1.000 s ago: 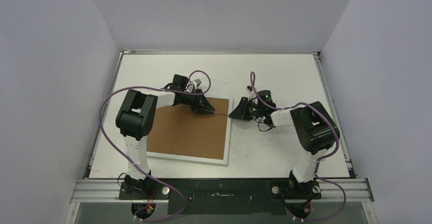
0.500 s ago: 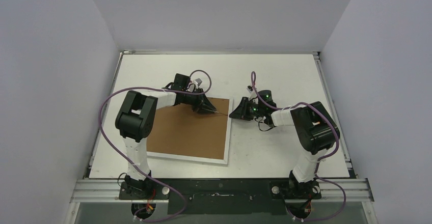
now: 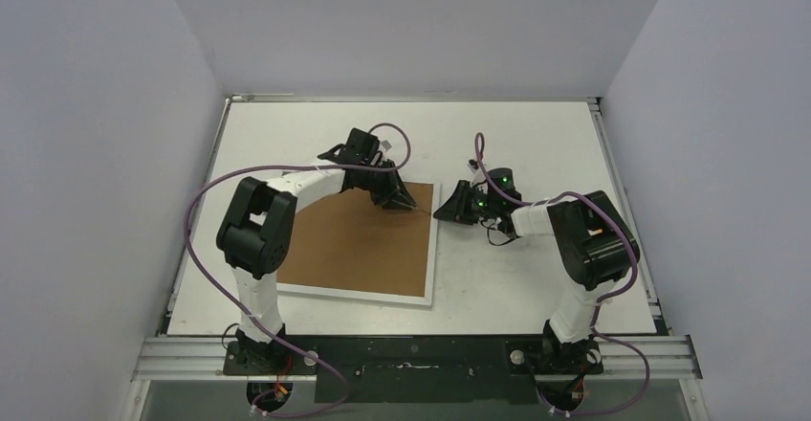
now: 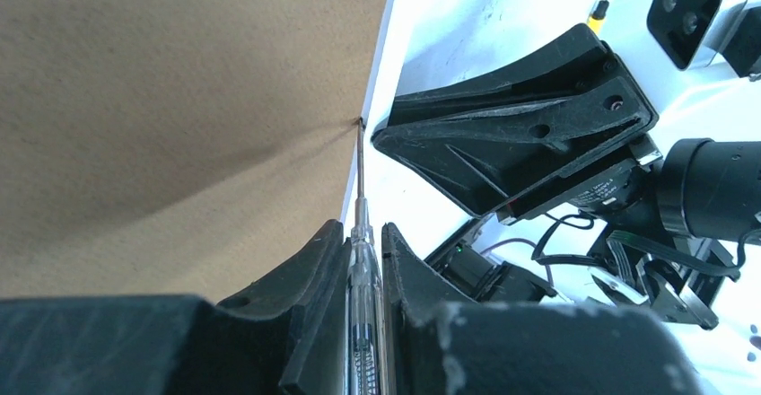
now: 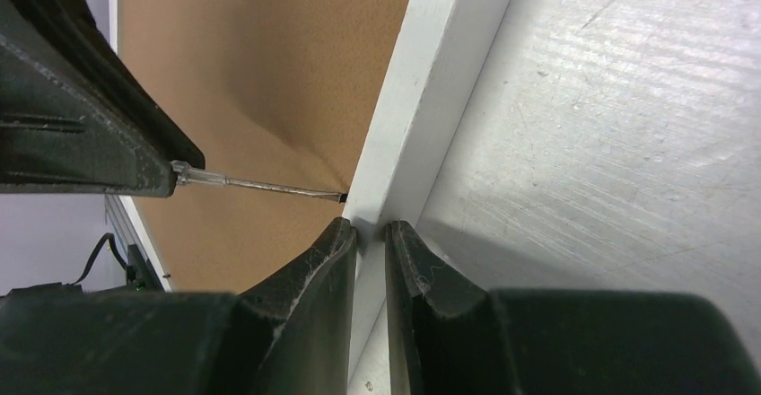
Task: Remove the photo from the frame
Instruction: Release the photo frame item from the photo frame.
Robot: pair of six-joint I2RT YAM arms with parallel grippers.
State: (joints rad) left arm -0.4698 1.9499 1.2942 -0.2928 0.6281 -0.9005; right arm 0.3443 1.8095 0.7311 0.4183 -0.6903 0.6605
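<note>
Two claws meet near the far right corner of the frame (image 3: 349, 249), which lies face down on the left half of the desk (image 3: 516, 134). Its brown backing board (image 5: 251, 72) faces up, with the white border (image 5: 422, 117) around it.

Your left claw (image 3: 397, 199) is clamped on a slim screwdriver (image 4: 360, 188) with a clear handle (the metal shaft sticks out ahead of the fingers). The tip sits in the seam where the backing board meets the white border on the frame's right side. A shadow runs across the board toward the tip.

Your right claw (image 3: 448, 212) comes in from the right. Its fingers are nearly together, pinched on that same white border just beside the screwdriver tip.

The photo cannot be seen in any view; only the back of the frame shows.

Compared with one second ago, your left forearm (image 3: 306, 182) has swung toward the far right, so the left claw now reaches the seam from farther back. The right claw sits a touch further right. The frame has barely shifted, and the backing board is still seated in it.
</note>
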